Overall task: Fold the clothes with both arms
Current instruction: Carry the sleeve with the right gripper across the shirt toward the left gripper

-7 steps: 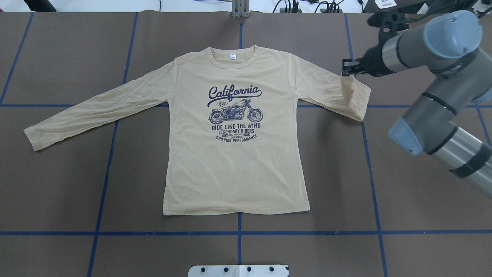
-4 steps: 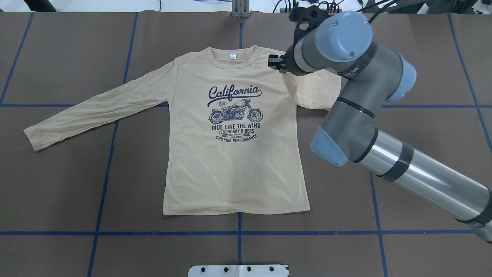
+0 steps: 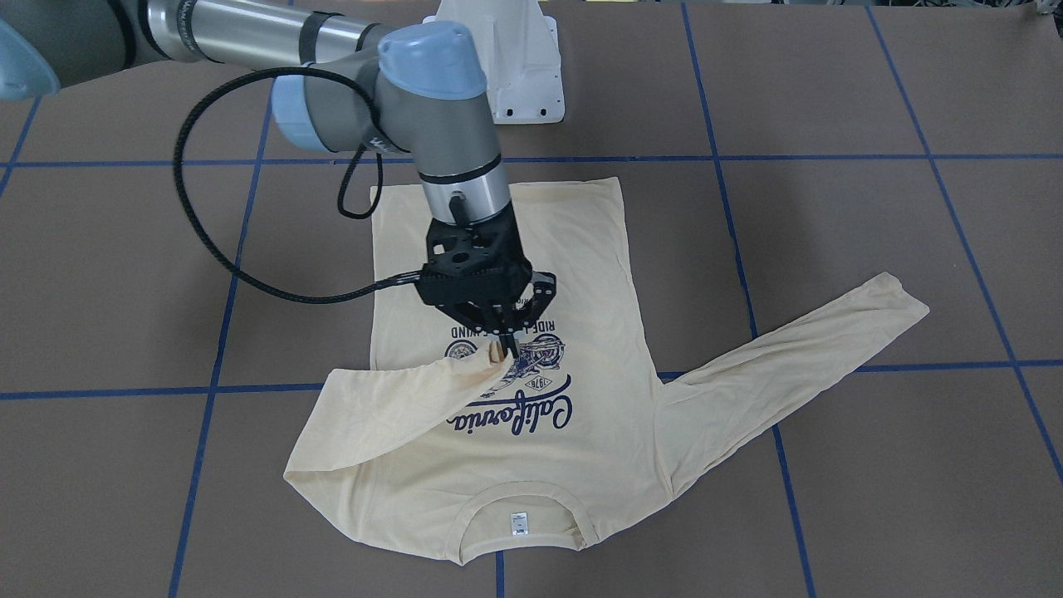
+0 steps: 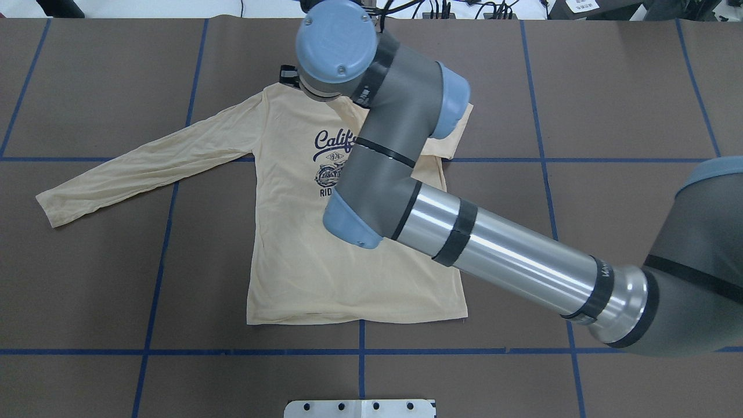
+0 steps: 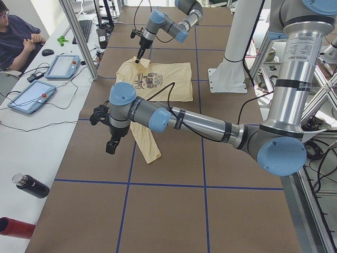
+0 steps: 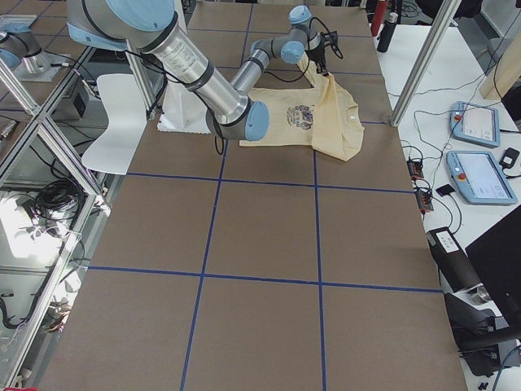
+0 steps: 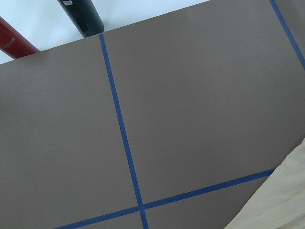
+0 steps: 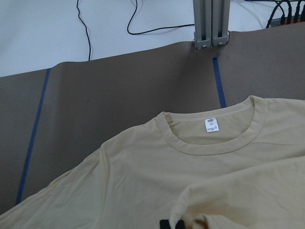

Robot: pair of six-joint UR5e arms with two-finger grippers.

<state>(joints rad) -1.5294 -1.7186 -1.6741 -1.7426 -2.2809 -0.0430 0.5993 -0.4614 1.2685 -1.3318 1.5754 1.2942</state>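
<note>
The cream-yellow shirt (image 4: 302, 261) lies print-up on the brown table, and it also shows in the front view (image 3: 581, 274). My right gripper (image 3: 504, 347) is shut on the cuff of the right sleeve (image 3: 390, 407) and holds it over the navy print. That sleeve is folded across the chest. In the overhead view the right arm (image 4: 400, 174) hides the gripper and much of the print. The left sleeve (image 4: 145, 168) lies spread out flat. My left gripper (image 5: 111, 146) shows only in the exterior left view, above the sleeve end; I cannot tell if it is open. The neck label (image 8: 213, 125) faces up.
The white pedestal base (image 3: 511, 66) stands behind the shirt's hem. A black bottle (image 5: 31, 186) and a red one (image 5: 13, 227) lie beyond the table's left end. An operator (image 5: 16, 37) sits by tablets. An aluminium post (image 8: 209, 24) stands at the far edge.
My right arm has swung left across the table. It has carried the right sleeve's cuff from beside the shirt to over the chest, folding the sleeve inward.
</note>
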